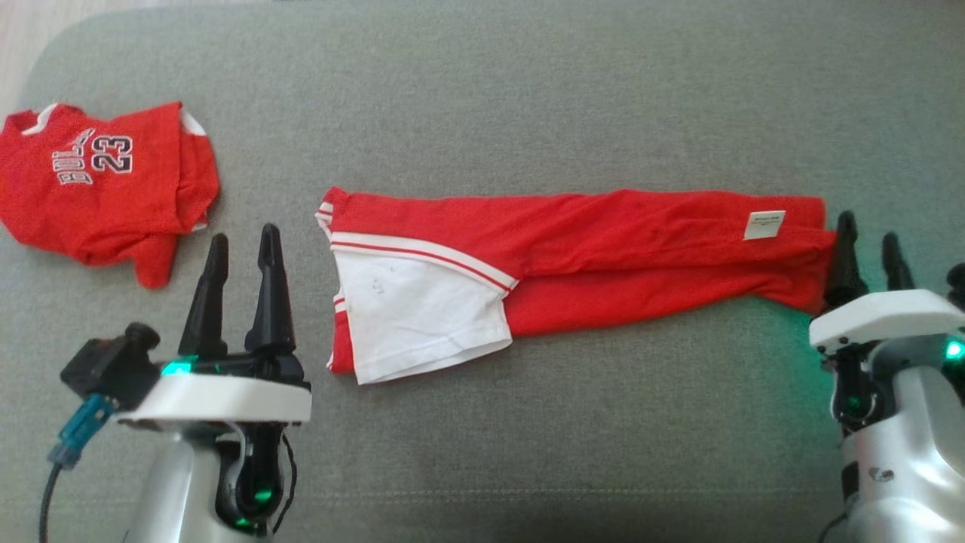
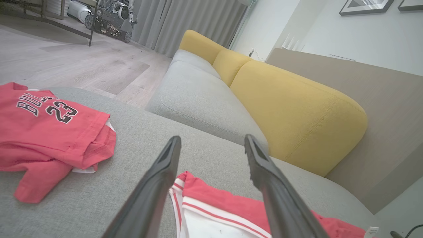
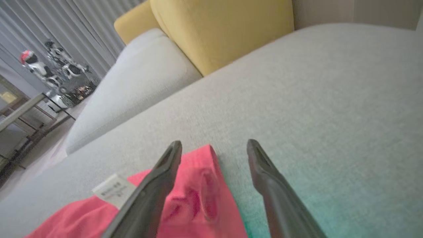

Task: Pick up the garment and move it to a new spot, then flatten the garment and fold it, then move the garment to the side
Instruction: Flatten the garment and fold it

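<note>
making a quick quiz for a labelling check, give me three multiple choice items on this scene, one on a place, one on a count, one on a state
1. Where does the red jersey lie relative to the long red garment?
A. to the robot's left of it, apart
B. on top of it
C. to the robot's right of it

2. How many garments lie on the grey cushion?
A. one
B. two
C. four

3. What state is the left pincer in?
A. open, holding nothing
B. shut on the jersey
C. shut on the long garment

Answers:
1 A, bare cushion separates the two in the head view.
2 B, the jersey and the long garment make two.
3 A, its fingers stand spread with no cloth pinched.
</note>
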Robot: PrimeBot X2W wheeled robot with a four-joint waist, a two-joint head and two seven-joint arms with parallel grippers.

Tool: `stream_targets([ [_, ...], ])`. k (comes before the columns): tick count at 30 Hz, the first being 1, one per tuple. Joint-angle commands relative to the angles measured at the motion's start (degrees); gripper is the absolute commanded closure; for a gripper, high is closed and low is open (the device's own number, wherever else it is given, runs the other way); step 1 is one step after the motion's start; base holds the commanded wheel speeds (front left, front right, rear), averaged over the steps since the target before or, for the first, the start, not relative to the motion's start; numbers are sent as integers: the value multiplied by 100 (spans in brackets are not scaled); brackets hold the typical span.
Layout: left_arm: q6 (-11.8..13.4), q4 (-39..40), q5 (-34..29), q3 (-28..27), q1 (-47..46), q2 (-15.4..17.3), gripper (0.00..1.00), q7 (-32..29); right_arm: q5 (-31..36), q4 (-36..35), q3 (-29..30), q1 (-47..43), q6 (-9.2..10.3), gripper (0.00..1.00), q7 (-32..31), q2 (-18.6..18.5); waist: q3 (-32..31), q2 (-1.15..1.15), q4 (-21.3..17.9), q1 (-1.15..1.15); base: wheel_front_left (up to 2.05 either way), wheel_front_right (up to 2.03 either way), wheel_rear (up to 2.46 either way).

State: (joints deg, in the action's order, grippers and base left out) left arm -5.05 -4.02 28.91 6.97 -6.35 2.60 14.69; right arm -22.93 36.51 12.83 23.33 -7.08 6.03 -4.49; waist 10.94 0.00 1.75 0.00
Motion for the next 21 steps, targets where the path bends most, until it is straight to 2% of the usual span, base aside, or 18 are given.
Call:
stream_targets([
  [1, 5, 174, -22, -148, -245, 28, 0, 30, 70, 11, -74, 211, -41, 0, -76, 33, 43, 0, 39, 0, 0, 0, 0],
  [8, 27, 148, 11, -192, -336, 28, 0, 30, 528, 809, -29, 432, -41, 0, -326, 69, 65, 0, 71, 0, 0, 0, 0],
  [17, 57, 142, 52, -207, -395, 28, 0, 30, 560, 1373, -185, 573, -41, 0, -652, 119, 74, 0, 94, 0, 0, 0, 0],
  [18, 62, 143, 55, -209, -398, 28, 0, 30, 557, 1377, -259, 580, -41, 63, -654, 120, 74, 0, 94, 0, 0, 0, 0],
  [19, 67, 144, 57, -212, -399, 28, 0, 30, 538, 1376, -314, 581, -41, 100, -646, 121, 73, 0, 94, 0, 0, 0, 0],
  [21, 72, 139, 58, -227, -393, 28, 0, 30, 509, 1377, -440, 571, -41, 100, -673, 104, 62, 0, 92, 0, 0, 0, 0],
])
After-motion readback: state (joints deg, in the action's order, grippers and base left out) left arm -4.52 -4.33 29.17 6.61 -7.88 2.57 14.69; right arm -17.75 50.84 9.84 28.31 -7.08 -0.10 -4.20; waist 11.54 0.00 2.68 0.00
